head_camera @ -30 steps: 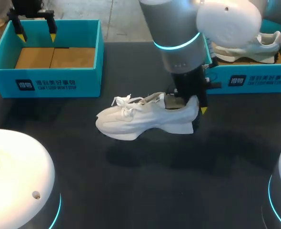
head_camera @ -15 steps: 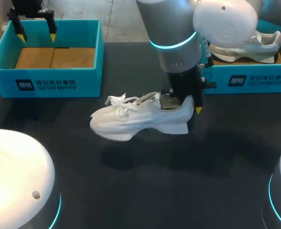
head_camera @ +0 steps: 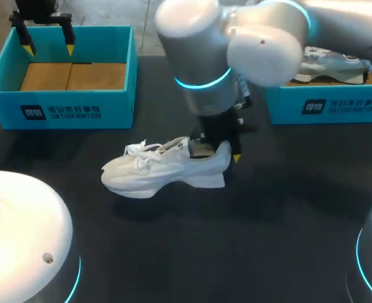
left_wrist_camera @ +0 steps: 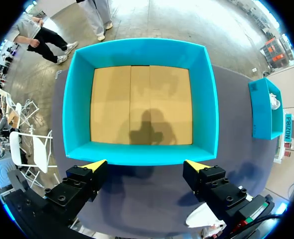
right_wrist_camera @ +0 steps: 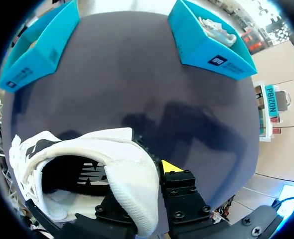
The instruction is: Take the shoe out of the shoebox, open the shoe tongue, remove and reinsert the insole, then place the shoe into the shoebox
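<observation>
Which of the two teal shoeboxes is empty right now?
The teal cardboard shoebox at the far left, under the left hand: only its bare brown floor shows. The teal shoebox at the far right holds a white sneaker.

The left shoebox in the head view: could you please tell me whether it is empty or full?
Empty. The shoebox shows only its bare brown floor; the white shoe is outside it.
</observation>
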`<state>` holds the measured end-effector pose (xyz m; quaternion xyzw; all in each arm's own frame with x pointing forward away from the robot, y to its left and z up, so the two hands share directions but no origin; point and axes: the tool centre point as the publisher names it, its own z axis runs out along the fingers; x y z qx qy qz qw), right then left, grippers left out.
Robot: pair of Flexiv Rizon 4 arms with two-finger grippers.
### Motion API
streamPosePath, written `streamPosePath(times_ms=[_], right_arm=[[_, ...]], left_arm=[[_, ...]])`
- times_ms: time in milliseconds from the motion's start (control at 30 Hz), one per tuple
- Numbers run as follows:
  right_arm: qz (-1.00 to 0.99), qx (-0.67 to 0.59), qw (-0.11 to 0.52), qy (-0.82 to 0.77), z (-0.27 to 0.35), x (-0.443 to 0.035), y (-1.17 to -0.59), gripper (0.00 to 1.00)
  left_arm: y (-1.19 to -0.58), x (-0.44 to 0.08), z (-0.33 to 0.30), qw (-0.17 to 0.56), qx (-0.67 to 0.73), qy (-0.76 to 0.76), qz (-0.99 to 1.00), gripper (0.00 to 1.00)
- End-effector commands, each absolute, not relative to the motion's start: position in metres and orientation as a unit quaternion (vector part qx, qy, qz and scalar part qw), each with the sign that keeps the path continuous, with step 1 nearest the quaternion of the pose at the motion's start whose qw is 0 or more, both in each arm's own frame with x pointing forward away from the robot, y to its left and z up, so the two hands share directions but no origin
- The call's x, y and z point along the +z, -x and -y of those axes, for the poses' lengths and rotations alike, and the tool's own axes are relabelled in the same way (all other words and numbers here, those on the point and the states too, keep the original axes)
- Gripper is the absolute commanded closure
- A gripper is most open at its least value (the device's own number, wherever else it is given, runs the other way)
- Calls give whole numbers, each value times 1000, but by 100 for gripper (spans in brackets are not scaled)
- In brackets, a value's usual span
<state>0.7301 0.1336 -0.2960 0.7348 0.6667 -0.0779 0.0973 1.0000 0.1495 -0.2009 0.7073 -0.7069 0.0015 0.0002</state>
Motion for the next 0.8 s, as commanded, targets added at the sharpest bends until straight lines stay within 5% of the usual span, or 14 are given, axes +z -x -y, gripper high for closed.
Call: streamPosePath(times_ms=[33, 800], right_arm=[[-665, -82, 88, -737, -142, -321, -735, 100], [-654, -56, 119, -745, -149, -362, -746, 100]], left_arm=[[-1000, -201, -150, 0, 1, -707, 707, 0], [-1000, -201, -150, 0, 1, -707, 707, 0]])
